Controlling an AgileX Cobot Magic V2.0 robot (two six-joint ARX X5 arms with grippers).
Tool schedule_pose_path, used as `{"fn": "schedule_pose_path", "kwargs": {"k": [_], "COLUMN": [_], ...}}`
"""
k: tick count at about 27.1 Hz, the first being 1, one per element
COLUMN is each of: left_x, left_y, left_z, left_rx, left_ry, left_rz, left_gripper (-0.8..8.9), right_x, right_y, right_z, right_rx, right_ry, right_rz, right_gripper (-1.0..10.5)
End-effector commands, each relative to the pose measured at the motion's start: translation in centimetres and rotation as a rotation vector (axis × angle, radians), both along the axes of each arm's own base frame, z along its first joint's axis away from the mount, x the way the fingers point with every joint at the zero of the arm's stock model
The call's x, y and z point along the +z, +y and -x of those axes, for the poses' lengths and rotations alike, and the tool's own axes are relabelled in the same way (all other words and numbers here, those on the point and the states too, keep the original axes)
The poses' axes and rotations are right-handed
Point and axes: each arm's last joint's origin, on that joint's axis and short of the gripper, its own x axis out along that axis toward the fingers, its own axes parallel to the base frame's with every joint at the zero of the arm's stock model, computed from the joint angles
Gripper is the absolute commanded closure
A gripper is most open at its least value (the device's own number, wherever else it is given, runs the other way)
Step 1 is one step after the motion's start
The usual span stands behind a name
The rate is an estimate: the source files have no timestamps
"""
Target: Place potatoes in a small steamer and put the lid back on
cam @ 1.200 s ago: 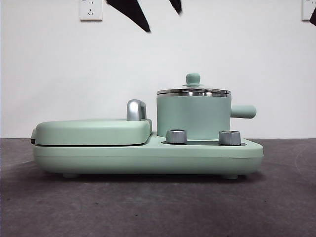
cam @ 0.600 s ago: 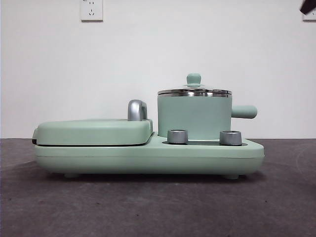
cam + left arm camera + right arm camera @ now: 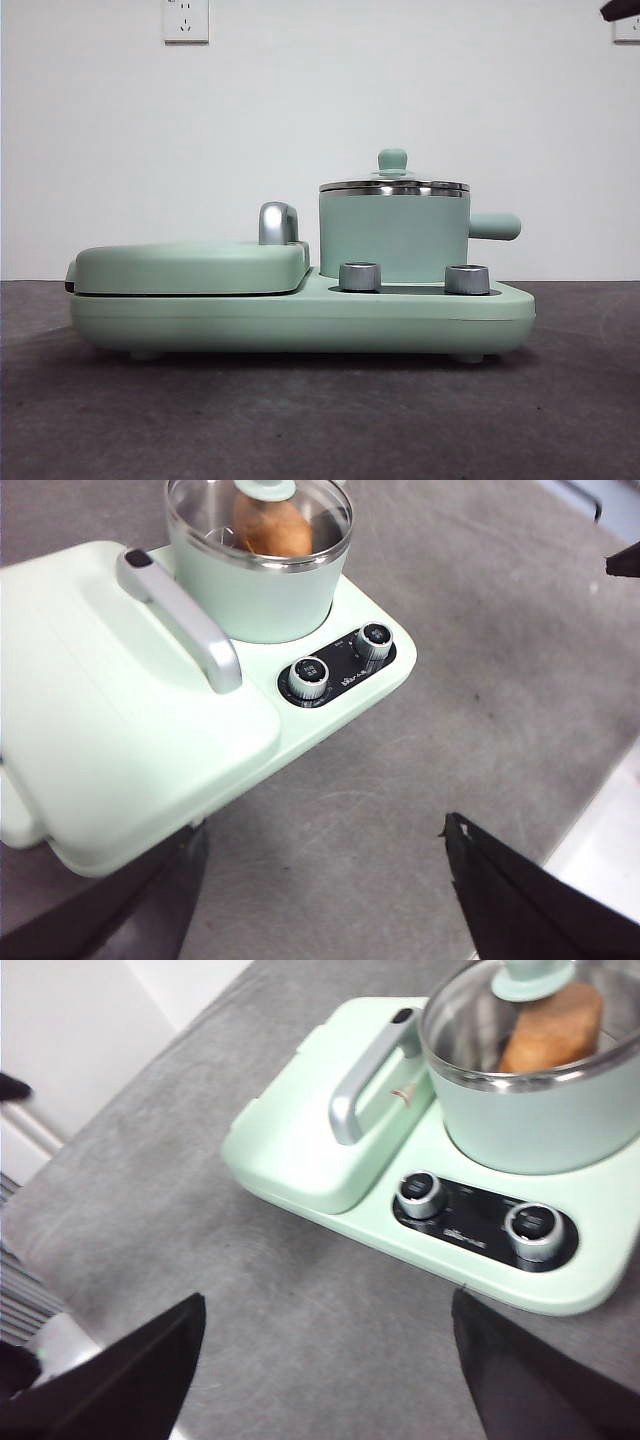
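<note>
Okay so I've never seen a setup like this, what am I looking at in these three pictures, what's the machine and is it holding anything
This is a robot with two arms working at a grey table, each arm ending in a gripper of two black jaws. One picture comes from a low camera looking level across the table. The other two come from cameras on the arms' wrists, looking down past their own jaws: the left gripper and the right gripper. Both are open, hold nothing and hang above the table, away from the appliance.

On the table sits a mint-green cooking appliance with two knobs. Its flat griddle cover is closed. Beside that stands the small steamer, a round green pot. The potato lies inside it, and the glass lid is on top. In the level view you cannot see the potato.
</note>
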Motion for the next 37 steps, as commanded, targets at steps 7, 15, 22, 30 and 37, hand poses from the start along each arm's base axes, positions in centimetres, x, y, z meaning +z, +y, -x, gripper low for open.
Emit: {"fn": "schedule_pose_path", "kwargs": {"k": [7,15,22,30,37], "left_x": [-1.3,-1.4,-1.4,-2.5,-8.7], "left_y": [0.8,0.8,0.8,2.6,5.0], "left_z": [1.2,1.2,1.2,1.6,1.5], "left_rx": [0.069,0.068,0.068,0.177,0.339], "left_ry": [0.026,0.034,0.034,-0.056,-0.378], "left_rz": [0.118,0.112,0.113,0.173,0.111], "left_gripper": [8.04,7.99,7.99,7.99,7.99], "right_x": [0.4,0.5,0.5,0.5,0.5], "right_y": [0.2,0.2,0.2,0.2,0.2], "right_z": [0.0,0.0,0.0,0.0,0.0], "right_rx": [0.025,0.022,0.022,0.022,0.022], "right_ry": [-0.018,-0.026,-0.026,-0.026,-0.027], "right_rz": [-0.022,-0.025,-0.025,-0.026,-0.026], "right_gripper": [9.3,9.3,9.3,9.3,9.3]}}
